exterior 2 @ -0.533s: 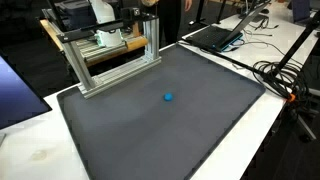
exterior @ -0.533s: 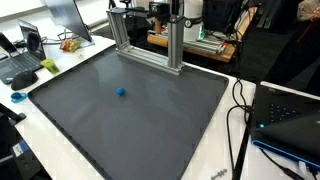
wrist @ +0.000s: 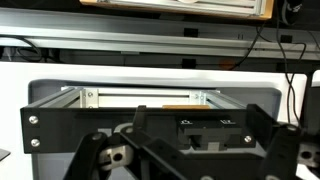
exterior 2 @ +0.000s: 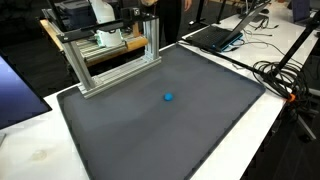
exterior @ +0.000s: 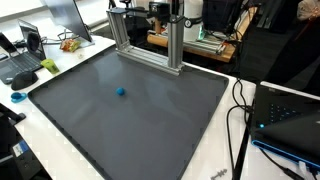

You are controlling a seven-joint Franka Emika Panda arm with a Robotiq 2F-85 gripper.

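The gripper (wrist: 190, 165) sits nearest in the wrist view. Its black linkage fingers (wrist: 98, 152) are spread wide, with nothing between them. Just beyond it stands the silver aluminium-profile frame (wrist: 150, 97) with a black crossbar (wrist: 60, 112). In both exterior views the small blue ball (exterior: 120, 91) (exterior 2: 168, 97) rests on the dark grey rectangular mat (exterior: 150, 130), on the open-mat side of the frame and well apart from it. The ball shows only in the exterior views, so its spacing from the gripper cannot be told.

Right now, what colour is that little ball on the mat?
Blue. The ball shows best in an exterior view, against the grey mat.
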